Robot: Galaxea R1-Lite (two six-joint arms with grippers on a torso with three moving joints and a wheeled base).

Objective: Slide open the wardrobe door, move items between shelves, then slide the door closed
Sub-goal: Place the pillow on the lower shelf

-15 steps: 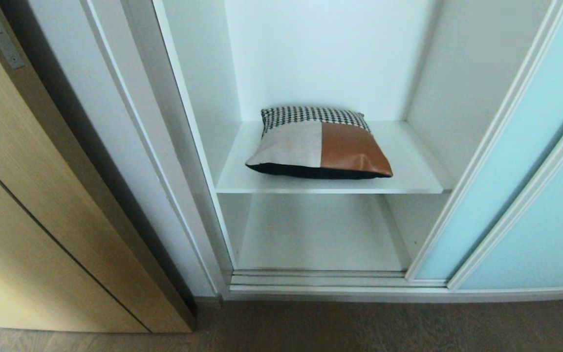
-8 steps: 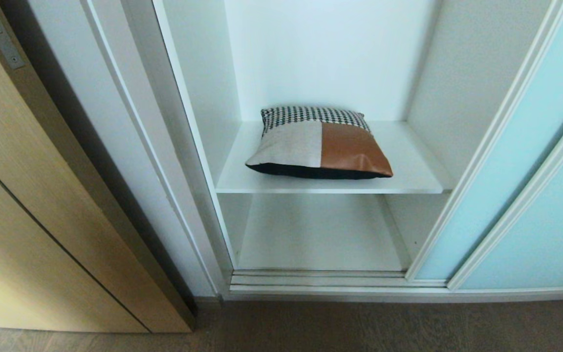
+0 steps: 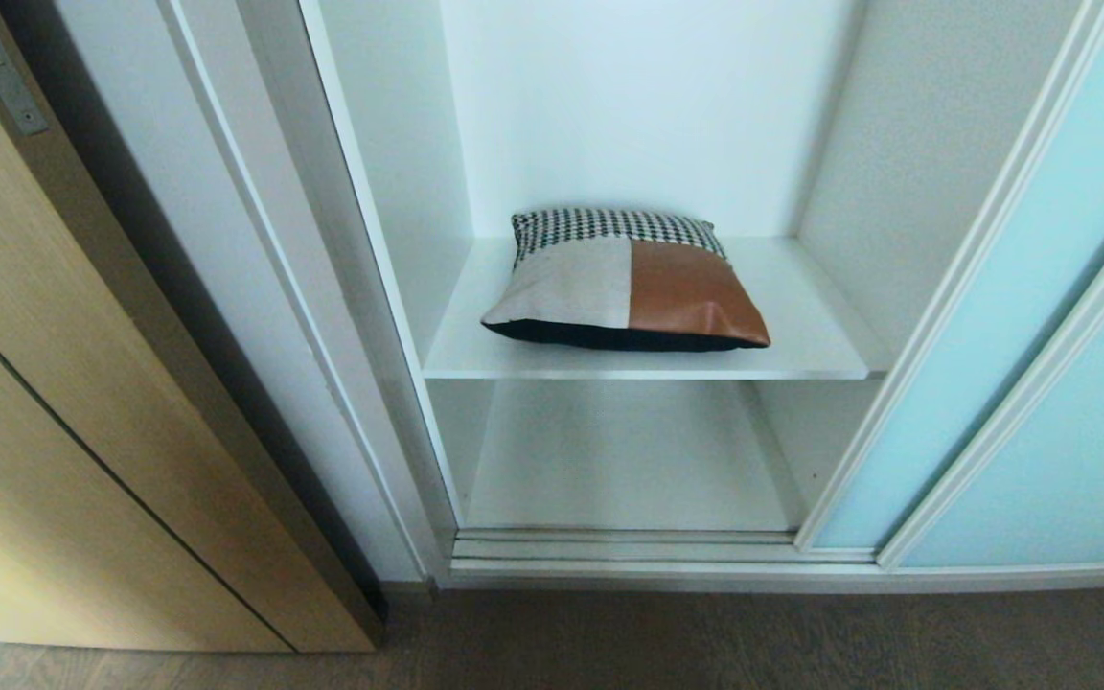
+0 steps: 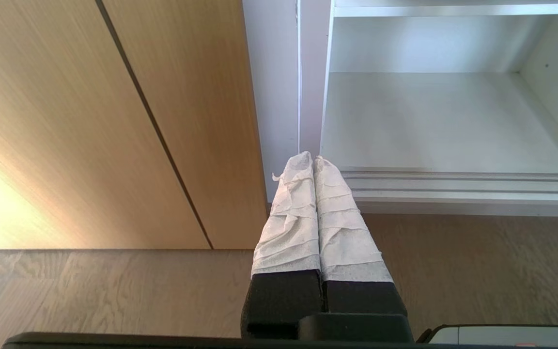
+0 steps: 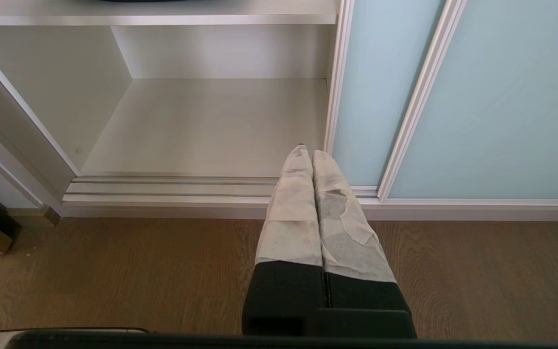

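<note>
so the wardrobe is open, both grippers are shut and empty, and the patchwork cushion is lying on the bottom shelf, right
Not quite. The square patchwork cushion with houndstooth, cream and rust-brown panels lies on the upper white shelf, not the bottom shelf, which is bare, as the head view shows. The rest holds: the frosted pale-blue sliding door is slid aside, and the left gripper and right gripper are shut and empty.

Tan wood door point(image 3: 82, 402); brown wood floor point(image 3: 705, 642)

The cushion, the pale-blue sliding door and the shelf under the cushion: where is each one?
cushion point(image 3: 686, 292), head view, on its rust-brown leather panel.
sliding door point(image 3: 983, 316), head view, on the frosted pale-blue glass.
shelf point(image 3: 806, 331), head view, on the bare white board right of the cushion.
</note>
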